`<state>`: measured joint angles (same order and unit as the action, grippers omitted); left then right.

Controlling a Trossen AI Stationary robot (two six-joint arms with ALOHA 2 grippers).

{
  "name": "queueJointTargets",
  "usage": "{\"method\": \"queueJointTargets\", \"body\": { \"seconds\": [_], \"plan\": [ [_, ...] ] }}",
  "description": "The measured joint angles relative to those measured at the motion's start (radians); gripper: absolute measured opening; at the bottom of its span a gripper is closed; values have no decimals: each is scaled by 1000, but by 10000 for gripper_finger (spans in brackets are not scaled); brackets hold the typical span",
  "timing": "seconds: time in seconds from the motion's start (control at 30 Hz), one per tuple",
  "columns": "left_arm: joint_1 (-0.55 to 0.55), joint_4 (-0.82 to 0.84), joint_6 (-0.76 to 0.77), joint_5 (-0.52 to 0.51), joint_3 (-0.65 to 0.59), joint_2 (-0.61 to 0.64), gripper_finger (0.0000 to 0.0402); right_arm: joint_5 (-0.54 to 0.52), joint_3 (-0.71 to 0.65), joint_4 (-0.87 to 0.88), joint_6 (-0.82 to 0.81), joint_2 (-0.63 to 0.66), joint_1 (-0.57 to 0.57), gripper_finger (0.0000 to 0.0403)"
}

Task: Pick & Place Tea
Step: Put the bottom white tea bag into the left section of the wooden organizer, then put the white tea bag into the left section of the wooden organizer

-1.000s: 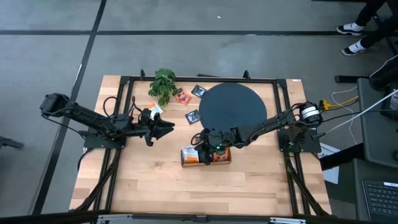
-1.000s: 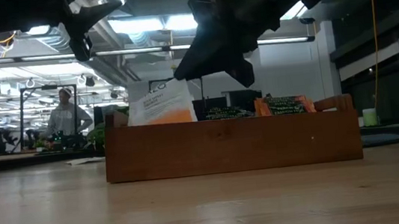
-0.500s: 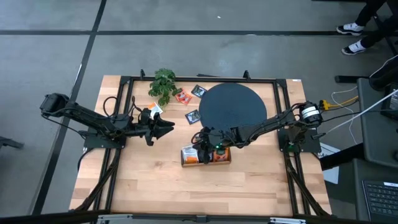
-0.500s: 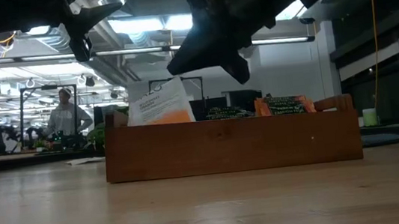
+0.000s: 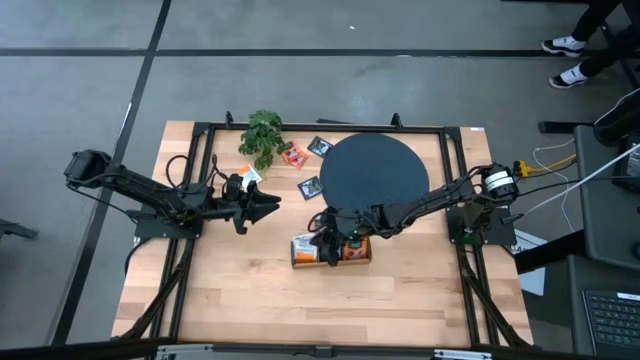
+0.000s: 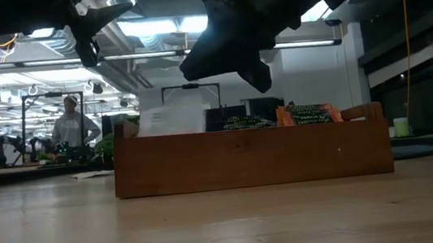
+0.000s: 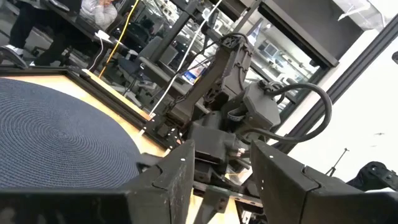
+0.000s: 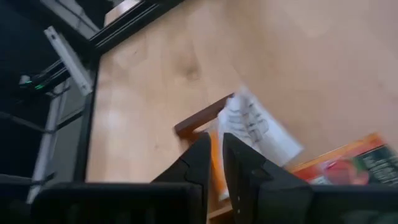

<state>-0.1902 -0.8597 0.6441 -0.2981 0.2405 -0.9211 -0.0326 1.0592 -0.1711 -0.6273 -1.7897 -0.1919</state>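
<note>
My right pincer (image 5: 324, 249) hovers over the wooden box (image 6: 251, 155), fingers slightly parted, the white tea packet (image 6: 172, 117) dropping in at nine o'clock. My left pincer (image 5: 268, 204) waits open.

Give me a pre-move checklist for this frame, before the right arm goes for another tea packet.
1. White tea packet sits in wooden box: ok.
2. Right gripper has let go of it: cannot tell.
3. Right gripper above box rim: ok, low view.
4. Left gripper open, away from box: ok.
5. Loose packets remain beside black disc: ok.
</note>
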Motion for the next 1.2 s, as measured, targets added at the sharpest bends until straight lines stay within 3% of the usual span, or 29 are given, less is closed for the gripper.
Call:
{"method": "queueJointTargets", "body": {
  "seconds": [0.47,0.63,0.77,1.0,1.2],
  "plan": [
    [0,0,0,2,0,0,152,-4,0,5,-29,0,0,47],
    [0,0,2,3,0,0,152,120,1,51,-51,0,0,47],
    [0,40,48,12,0,0,152,140,1,102,-75,-1,-1,47],
    [0,366,178,33,11,0,151,140,5,96,-96,3,-1,47],
    [2,946,39,31,222,-4,122,138,47,110,-60,32,-1,47]
  ]
}}
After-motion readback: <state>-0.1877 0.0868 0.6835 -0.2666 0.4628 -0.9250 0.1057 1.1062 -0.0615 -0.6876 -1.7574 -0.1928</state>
